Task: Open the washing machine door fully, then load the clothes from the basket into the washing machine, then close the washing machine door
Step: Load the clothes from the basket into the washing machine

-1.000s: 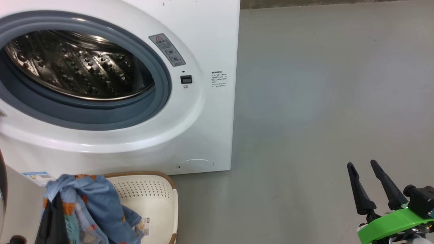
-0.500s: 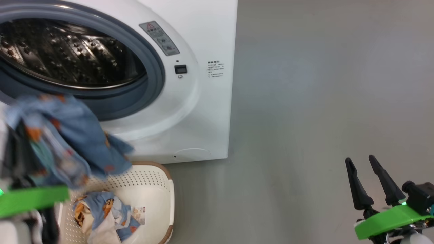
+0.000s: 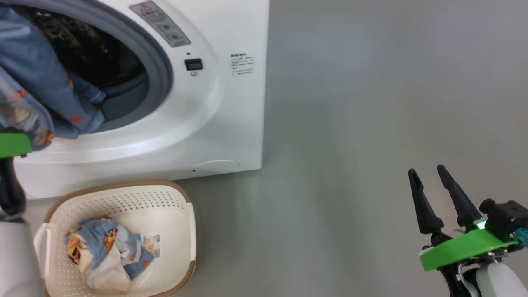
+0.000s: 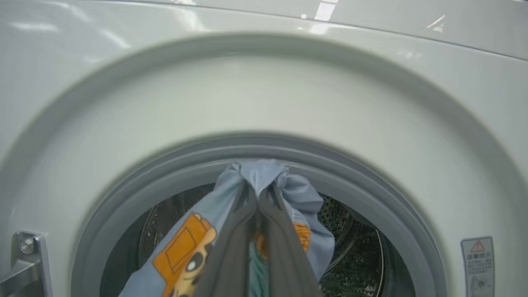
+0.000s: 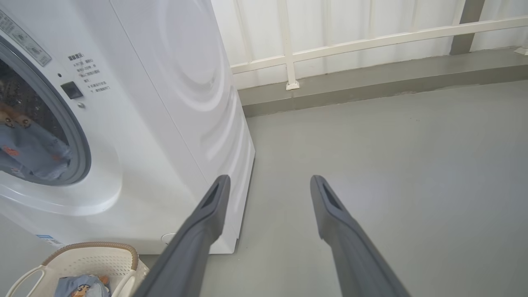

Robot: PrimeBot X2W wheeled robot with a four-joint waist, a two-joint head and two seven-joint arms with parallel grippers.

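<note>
left hand (image 4: 260, 190) clamped on clothes (image 4: 307, 198) at washing machine (image 4: 264, 95) mouth. right hand (image 3: 427, 171) open, empty, over floor (image 3: 350, 123) to the right. more clothes lie in basket (image 3: 169, 222)

Head view: down on washing machine (image 3: 231, 123), basket (image 3: 173, 231). Left wrist: close at its front. Right wrist: low, shares both.

Held clothes (image 4: 305, 198) are burying left gripper's (image 4: 259, 196) fingertips; head view's edge is cropping washing machine (image 3: 231, 123); label print (image 3: 241, 64) is showing too small.
</note>
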